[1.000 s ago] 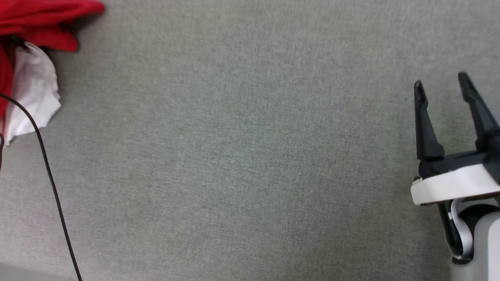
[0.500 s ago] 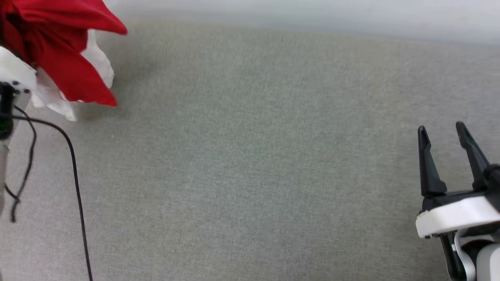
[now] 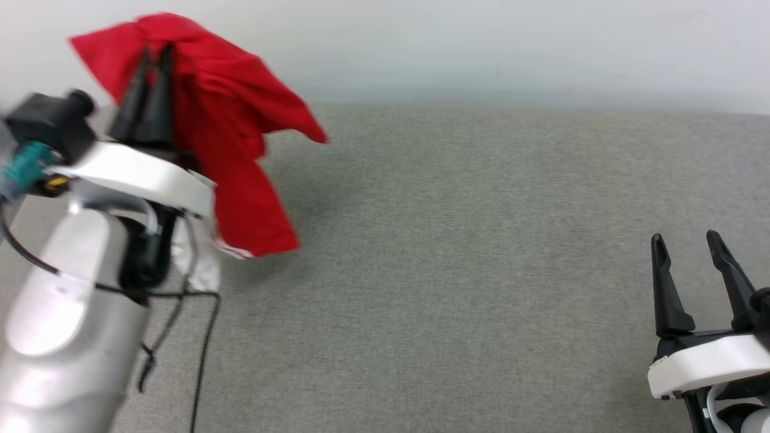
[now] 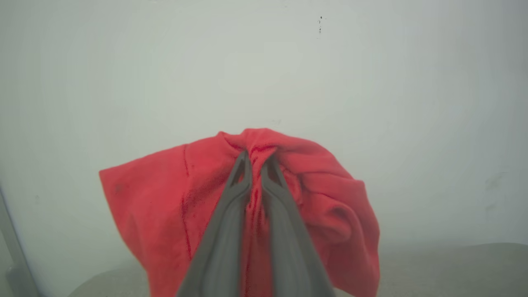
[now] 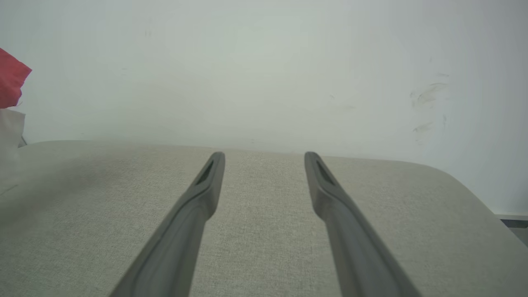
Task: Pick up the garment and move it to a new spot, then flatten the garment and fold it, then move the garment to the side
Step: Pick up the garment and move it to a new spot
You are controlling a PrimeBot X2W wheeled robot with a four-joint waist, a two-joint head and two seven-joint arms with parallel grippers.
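the shirt (image 3: pixel 240 150) hangs from the tips of the left jaws, a bunch of red cloth draped over and below them, apparently clear of the desk (image 3: pixel 451 270). a white sleeve (image 3: pixel 201 264) dangles lowest, just beneath the left wrist. the left jaws are pinched nearly together with a fold of red cloth caught between them; in the left wrist view the shirt (image 4: pixel 330 214) spills down either side of them.

it looks light and wholly limp. it will likely sag, swing and twist when carried, and one pinch gathers several layers, so the shape below the grip is hard to foretell. for spreading it out, i judge the shoulders or hem corners the better holds, one in each set of jaws, since a hold in the middle only makes a bundle. a thin fold may slip out if jerked.

the right jaws stand well apart from the shirt, spread wide and holding nothing, well above the bare grey fabric of the desk. a black cable (image 3: pixel 204 337) loops under the left arm near the sleeve and might snag it.
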